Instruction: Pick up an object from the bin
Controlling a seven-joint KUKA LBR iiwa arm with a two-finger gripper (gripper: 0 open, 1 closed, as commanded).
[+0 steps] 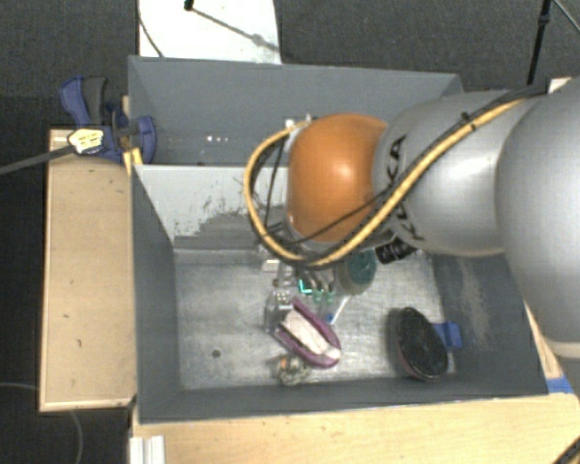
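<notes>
The purple-and-white pouch (309, 337) lay just at five o'clock of the fingers (283, 305), long axis ten-to-four; whether they were clenched, I couldn't tell.

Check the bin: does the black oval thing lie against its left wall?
No, the black oval thing lies by the bin's right wall, beside a blue piece.

We are looking at a bulky arm (483, 191) in smooth silver-grey, its rounded links carrying black lettering (398, 182). A glossy orange dome cover (333, 177) is capping the wrist. A yellow-and-black cable (254, 187) is looping around it, above the small dark-metal gripper (292, 298).
</notes>
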